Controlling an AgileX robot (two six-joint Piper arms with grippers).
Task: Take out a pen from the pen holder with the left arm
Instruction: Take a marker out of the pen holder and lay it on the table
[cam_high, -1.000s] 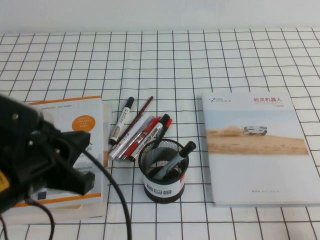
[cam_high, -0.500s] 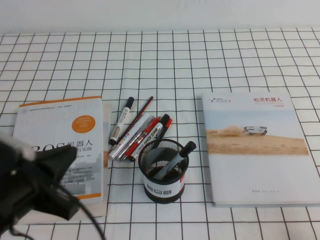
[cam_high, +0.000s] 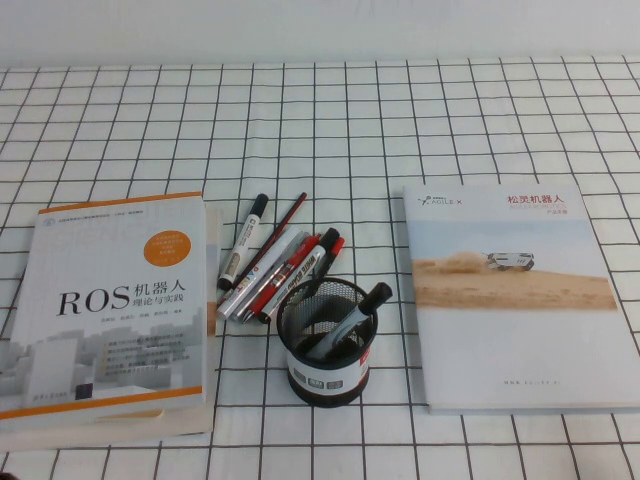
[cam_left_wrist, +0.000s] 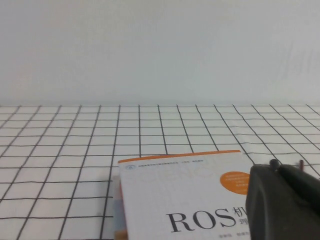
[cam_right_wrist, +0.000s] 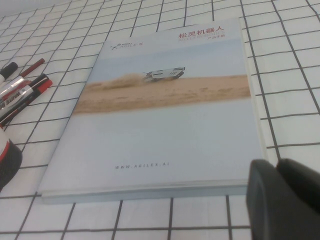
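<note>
A black mesh pen holder (cam_high: 323, 340) stands at the table's middle front with a black marker (cam_high: 350, 320) leaning inside it. Several loose pens (cam_high: 270, 265) lie just behind it on the left. Neither arm shows in the high view. In the left wrist view my left gripper (cam_left_wrist: 277, 167) is shut and empty, drawn back in front of the ROS book (cam_left_wrist: 185, 200). My right gripper (cam_right_wrist: 276, 165) hangs by the near edge of the AgileX booklet (cam_right_wrist: 170, 100), fingers together, holding nothing.
The ROS book (cam_high: 110, 310) lies at the front left, the AgileX booklet (cam_high: 510, 290) at the right. A white cloth with a black grid (cam_high: 400, 120) covers the table. The holder's base and loose pens (cam_right_wrist: 20, 92) show in the right wrist view.
My left arm has pulled back off the front-left corner and out of the high view, uncovering the whole ROS book. Pens and holder have not moved.
</note>
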